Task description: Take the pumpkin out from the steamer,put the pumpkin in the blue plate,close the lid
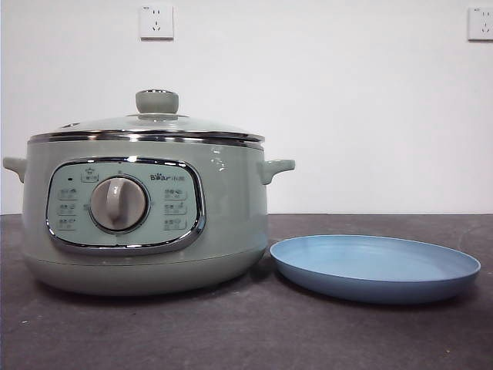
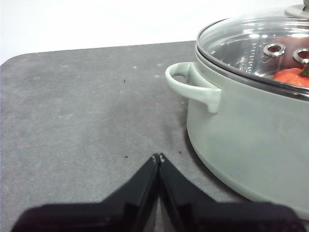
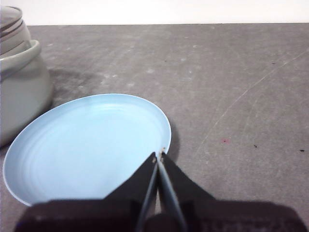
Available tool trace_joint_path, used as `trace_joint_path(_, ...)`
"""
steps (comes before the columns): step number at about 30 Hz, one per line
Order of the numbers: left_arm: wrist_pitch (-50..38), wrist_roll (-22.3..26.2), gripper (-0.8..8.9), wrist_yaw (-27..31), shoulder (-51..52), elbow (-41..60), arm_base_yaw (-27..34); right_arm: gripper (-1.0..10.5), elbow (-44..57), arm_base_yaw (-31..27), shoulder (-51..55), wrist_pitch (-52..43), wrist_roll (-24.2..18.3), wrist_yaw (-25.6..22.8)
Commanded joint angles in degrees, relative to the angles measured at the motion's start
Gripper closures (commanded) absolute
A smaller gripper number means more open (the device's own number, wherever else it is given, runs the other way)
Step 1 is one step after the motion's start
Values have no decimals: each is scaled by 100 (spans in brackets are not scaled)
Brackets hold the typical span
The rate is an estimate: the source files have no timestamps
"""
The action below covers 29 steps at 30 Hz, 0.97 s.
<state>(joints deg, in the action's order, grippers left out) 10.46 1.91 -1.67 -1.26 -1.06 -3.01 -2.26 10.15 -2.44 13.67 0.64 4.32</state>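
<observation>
A bare test room: plain white wall (image 1: pixel 323 100) with white plastic sockets (image 1: pixel 156 21), dark grey matte bench (image 1: pixel 254 324).

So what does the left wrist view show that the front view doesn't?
Only the left wrist view shows the pumpkin, orange under the glass inside the pot, and the left gripper, jaws shut, low over the table beside the steamer. Only the front view shows the control panel with its dial, the empty blue plate, and two wall sockets. Both show the steamer with the lid on.
</observation>
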Motion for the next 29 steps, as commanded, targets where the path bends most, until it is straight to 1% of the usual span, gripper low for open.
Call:
trace_joint_path(1,22,-44,817,2,11,79,24,945,35,2,9,50,195,-15)
trace_joint_path(2,22,-68,817,-28,13,79,24,945,35,4,9,50,363,-11)
trace_joint_path(3,22,-92,817,-68,11,79,22,945,35,4,9,50,636,17)
trace_joint_path(4,17,-221,817,-179,13,79,20,945,35,4,9,50,997,28)
trace_joint_path(5,9,-428,817,-299,13,79,17,945,35,4,9,50,1353,26)
trace_joint_path(7,-11,-1058,817,-656,11,79,17,945,35,4,9,48,2074,24)
trace_joint_path(9,-33,-1646,817,-1036,13,79,17,945,35,4,9,48,2406,7)
trace_joint_path(11,-55,-2114,817,-1414,13,79,17,945,35,4,9,42,2437,-26)
trace_joint_path(12,-63,-2264,817,-1534,13,79,17,945,35,2,9,37,2437,-28)
trace_joint_path(15,-129,-2490,817,-1587,13,79,17,946,31,4,9,39,2439,31)
trace_joint_path(17,-195,-2492,819,-1670,11,72,17,947,7,4,9,42,2455,52)
trace_joint_path(19,-203,-2538,822,-1670,11,13,17,950,-61,4,9,42,2507,181)
trace_joint_path(21,-179,-2599,822,-1646,11,-118,20,952,-181,4,4,57,2544,179)
trace_joint_path(26,-28,-2594,822,-1464,-66,-704,20,956,-713,4,-162,57,2538,170)
trace_joint_path(29,98,-2577,822,-1390,-330,-1161,20,956,-1121,4,-411,57,2518,170)
